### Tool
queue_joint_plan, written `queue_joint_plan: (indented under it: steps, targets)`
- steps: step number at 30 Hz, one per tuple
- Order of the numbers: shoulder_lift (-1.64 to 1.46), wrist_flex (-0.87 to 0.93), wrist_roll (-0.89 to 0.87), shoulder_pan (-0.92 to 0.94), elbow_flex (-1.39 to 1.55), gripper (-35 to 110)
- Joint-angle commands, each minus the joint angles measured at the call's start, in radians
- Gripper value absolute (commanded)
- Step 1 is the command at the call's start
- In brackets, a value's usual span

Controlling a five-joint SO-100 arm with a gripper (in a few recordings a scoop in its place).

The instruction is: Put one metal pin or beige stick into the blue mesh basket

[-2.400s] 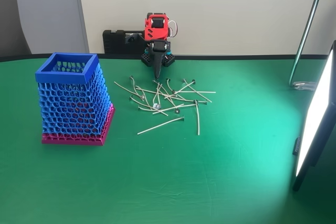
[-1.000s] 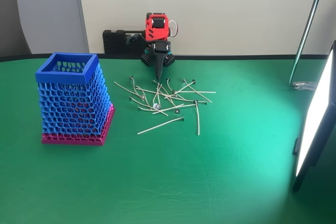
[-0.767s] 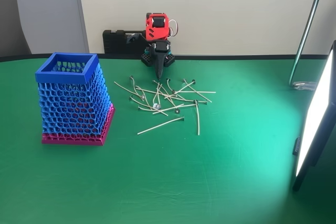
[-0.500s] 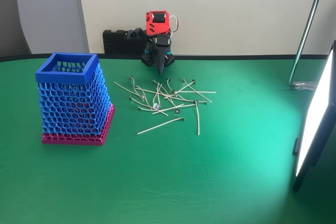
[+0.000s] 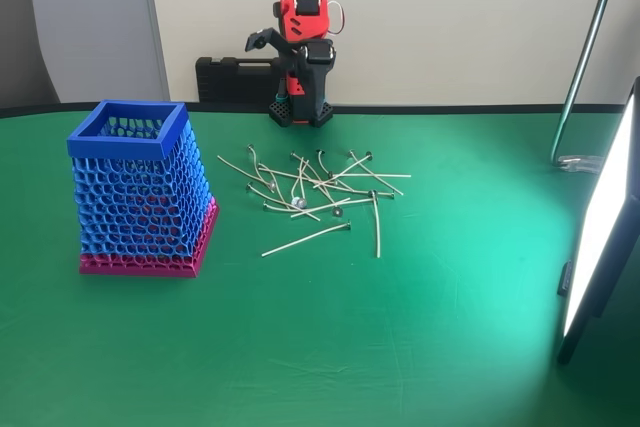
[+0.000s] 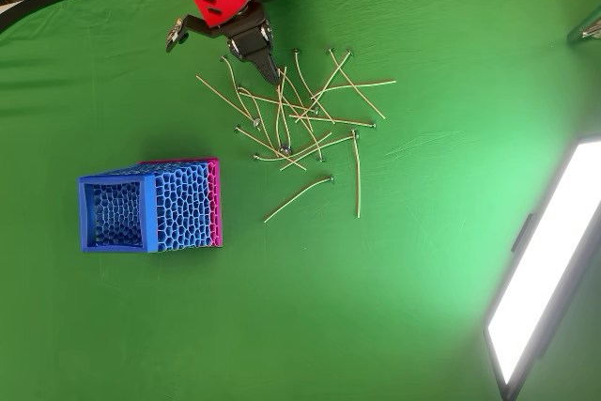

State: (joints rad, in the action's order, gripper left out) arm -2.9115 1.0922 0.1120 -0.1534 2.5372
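Beige stick (image 5: 306, 239) lies flat on the green surface (image 5: 400, 347), at the near edge of the scattered pile (image 5: 318, 187), a little apart from the tangle and right of the blue mesh basket (image 5: 140, 192) in the fixed view. In the overhead view it (image 6: 299, 198) runs diagonally, small dark head toward the upper right, bare end toward the lower left, pointing roughly at the basket (image 6: 150, 206). It is judged very light, thin, slightly bowed, likely stiff but easily flicked or rolled; little height is offered for pinching. A grasp across the long axis near mid-length is suggested, where no other stick crosses it. Basket opening is seen upward, empty as far as can be told. Gripper (image 6: 268, 69) is raised above the pile's far edge, jaws nearly closed, nothing held; in the fixed view (image 5: 275, 42) it is lifted by the arm's base.
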Motion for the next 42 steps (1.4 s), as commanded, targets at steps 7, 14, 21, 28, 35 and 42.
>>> queue_joint_plan:
  steps: [7,14,21,28,35,42]
  targets:
    - [0.123,-0.006,0.009,0.008,-0.135,0]
    - [0.196,-0.008,0.023,0.037,-0.241,0]
    - [0.402,0.114,0.020,0.143,-0.413,0]
    - [0.459,0.077,0.026,0.268,-0.396,1]
    - [0.571,-0.028,0.041,0.397,-0.376,1]
    - [0.661,-0.115,0.063,0.433,-0.362,1]
